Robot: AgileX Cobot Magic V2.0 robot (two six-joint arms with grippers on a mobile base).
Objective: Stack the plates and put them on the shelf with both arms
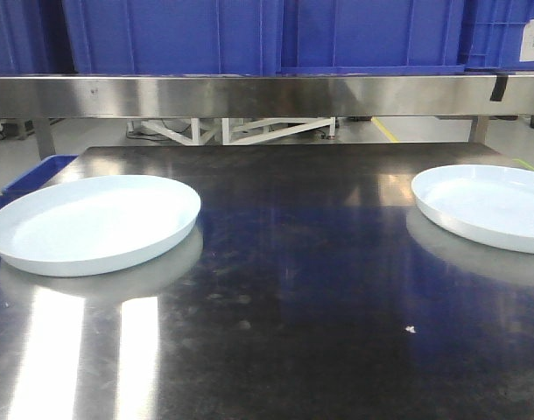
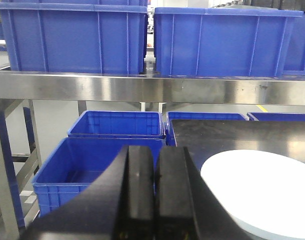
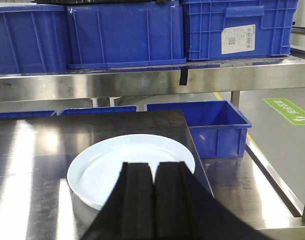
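On the dark tabletop we see the left plate and the right plate lying well apart. One lies ahead and to the right of our left gripper, the other just ahead of our right gripper, both with jaws pressed together and empty. Beyond, the shelf bears blue crates.

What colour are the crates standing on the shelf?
The crates on the shelf are plain blue, clearest in the left wrist view.

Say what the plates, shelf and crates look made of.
Plates: glossy white, likely glazed ceramic or melamine; bright glare only on the tabletop by them. Shelf: brushed stainless steel; streaky metallic sheen. Crates: moulded blue plastic; ribbed walls, even colour.
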